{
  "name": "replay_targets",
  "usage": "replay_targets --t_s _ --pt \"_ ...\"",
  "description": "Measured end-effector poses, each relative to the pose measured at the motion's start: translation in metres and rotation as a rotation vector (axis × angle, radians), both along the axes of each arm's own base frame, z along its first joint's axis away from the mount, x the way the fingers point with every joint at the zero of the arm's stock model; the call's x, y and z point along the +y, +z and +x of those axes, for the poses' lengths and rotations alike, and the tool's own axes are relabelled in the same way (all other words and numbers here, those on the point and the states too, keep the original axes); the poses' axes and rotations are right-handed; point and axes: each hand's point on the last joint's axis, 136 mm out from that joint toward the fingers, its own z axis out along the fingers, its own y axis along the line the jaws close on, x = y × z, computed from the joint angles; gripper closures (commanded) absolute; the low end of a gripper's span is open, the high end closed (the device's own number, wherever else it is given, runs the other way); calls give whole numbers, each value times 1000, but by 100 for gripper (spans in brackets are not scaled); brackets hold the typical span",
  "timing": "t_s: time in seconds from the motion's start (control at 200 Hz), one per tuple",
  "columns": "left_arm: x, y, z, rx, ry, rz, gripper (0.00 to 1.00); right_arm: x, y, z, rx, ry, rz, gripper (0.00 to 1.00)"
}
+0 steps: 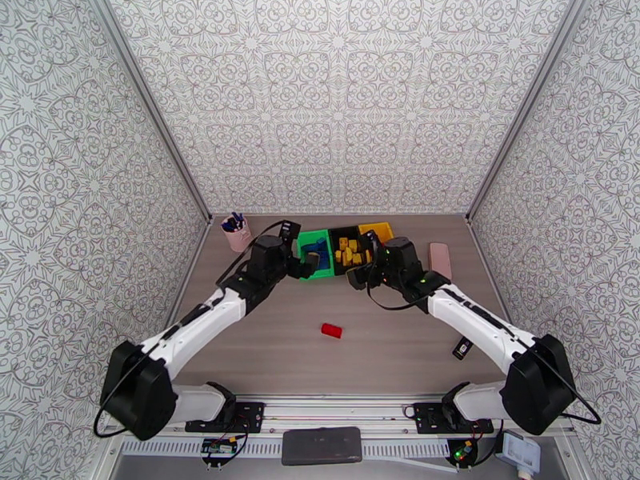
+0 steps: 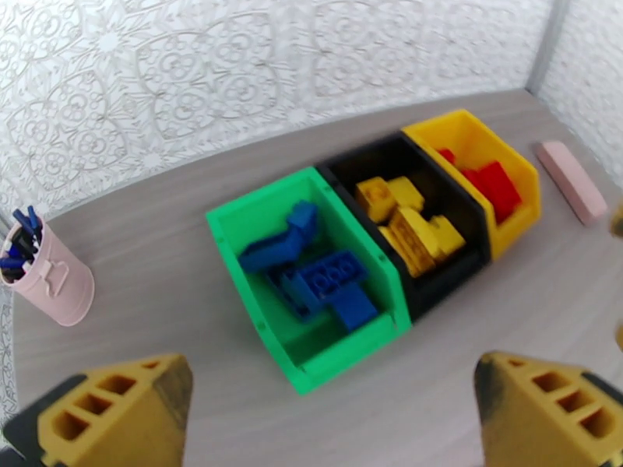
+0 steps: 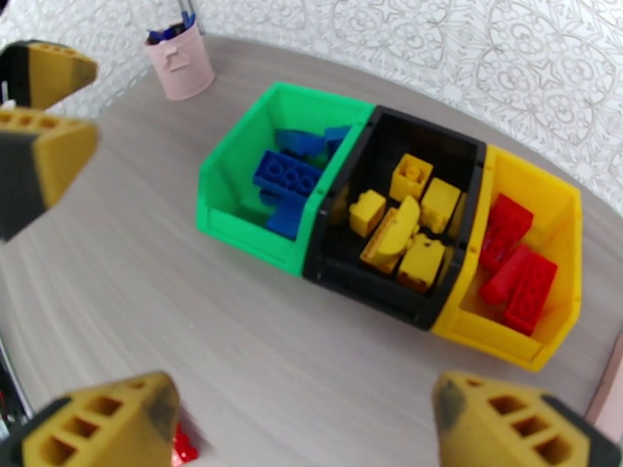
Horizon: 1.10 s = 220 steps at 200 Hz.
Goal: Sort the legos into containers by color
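Gaping, apparently empty, left gripper (image 2: 329,387) and right gripper (image 3: 304,402) flank the bins' (image 3: 366,283) near edge, red lego (image 1: 331,330) well apart.

The left arm (image 1: 200,320) and right arm (image 1: 472,312) share white links between bulky black joint housings, with thin black cables (image 1: 237,266) looping near the wrists. The left hand (image 2: 331,379) and right hand (image 3: 305,395) carry yellow plastic fingers (image 2: 117,410) pierced by square holes, tipped dark. Small green lights (image 1: 422,275) dot the right wrist.
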Motion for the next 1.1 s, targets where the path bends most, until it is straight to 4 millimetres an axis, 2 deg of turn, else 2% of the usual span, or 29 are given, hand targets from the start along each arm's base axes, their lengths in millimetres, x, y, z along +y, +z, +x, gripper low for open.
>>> replay_targets --t_s 0.13,0.265,0.43,0.59,0.78,1.1 --pt "-9 2 -54 -44 -163 46 0 1 -8 -8 9 31 -25 11" --pt "-15 1 -106 -92 -332 77 0 12 -18 -22 30 83 -52 11" --pt "-13 -9 -151 -116 -470 90 0 40 -40 -42 70 173 -93 11" --pt "-9 -21 -172 -89 -533 86 0 65 -76 -65 137 261 -160 11" --pt "-8 -30 -183 -65 -568 77 0 86 -112 -93 191 348 -248 11" --pt "-9 -38 -186 -47 -581 76 0 89 -153 -103 244 396 -343 21"
